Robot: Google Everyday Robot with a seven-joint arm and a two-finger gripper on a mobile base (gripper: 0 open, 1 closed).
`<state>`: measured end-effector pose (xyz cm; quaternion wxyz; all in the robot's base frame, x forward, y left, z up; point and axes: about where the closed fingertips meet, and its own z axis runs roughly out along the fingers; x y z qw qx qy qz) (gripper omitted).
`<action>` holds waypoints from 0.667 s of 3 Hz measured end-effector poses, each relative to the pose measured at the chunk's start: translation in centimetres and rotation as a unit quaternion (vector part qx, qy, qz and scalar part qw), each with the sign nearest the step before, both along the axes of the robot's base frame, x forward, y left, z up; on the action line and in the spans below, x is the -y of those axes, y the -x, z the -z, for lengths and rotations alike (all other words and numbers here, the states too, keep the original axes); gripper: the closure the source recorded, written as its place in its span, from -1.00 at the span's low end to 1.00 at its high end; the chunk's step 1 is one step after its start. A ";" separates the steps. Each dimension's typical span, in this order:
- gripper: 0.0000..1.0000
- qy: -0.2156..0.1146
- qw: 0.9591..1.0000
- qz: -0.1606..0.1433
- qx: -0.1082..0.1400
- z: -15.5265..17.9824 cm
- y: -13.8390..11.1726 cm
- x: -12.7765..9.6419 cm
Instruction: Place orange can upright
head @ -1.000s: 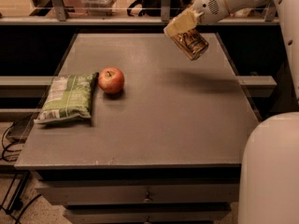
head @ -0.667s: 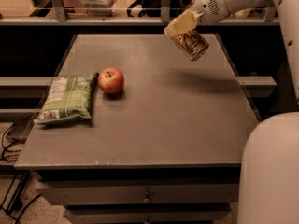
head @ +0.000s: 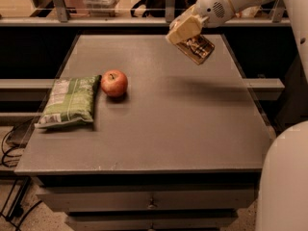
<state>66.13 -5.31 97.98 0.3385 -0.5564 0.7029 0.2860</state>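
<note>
grey and bare along its near edge, the counter (head: 159, 143) sits on top of two drawer fronts (head: 151, 203), and a rounded white part of the robot's body (head: 284, 182) fills the lower right corner in front of it. on the left side of the counter lies a green bag (head: 70, 101), flat, with its long side running away from the viewer. a red apple (head: 114, 83) stands just beside the bag's far right corner, stem up; whether the two touch cannot be told.

farther back and to the right, the orange can (head: 197, 49) hangs in the air above the counter's far right part, clear of the surface. it is tilted, not upright, with one end pointing down and to the right. the claw (head: 186, 36) is clenched around the can from above, one pale finger (head: 184, 29) lying across its upper left side. the white arm (head: 226, 4) reaches in from the upper right. a soft shadow (head: 202, 88) falls on the counter below the can. behind the counter runs a metal rail (head: 110, 20).
</note>
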 end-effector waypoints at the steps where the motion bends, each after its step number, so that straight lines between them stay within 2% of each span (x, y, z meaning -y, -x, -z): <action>1: 1.00 0.007 0.999 -0.027 0.024 -0.2 2.3 -0.2; 2: 1.00 -0.007 0.998 -0.032 0.050 0.0 4.9 -0.2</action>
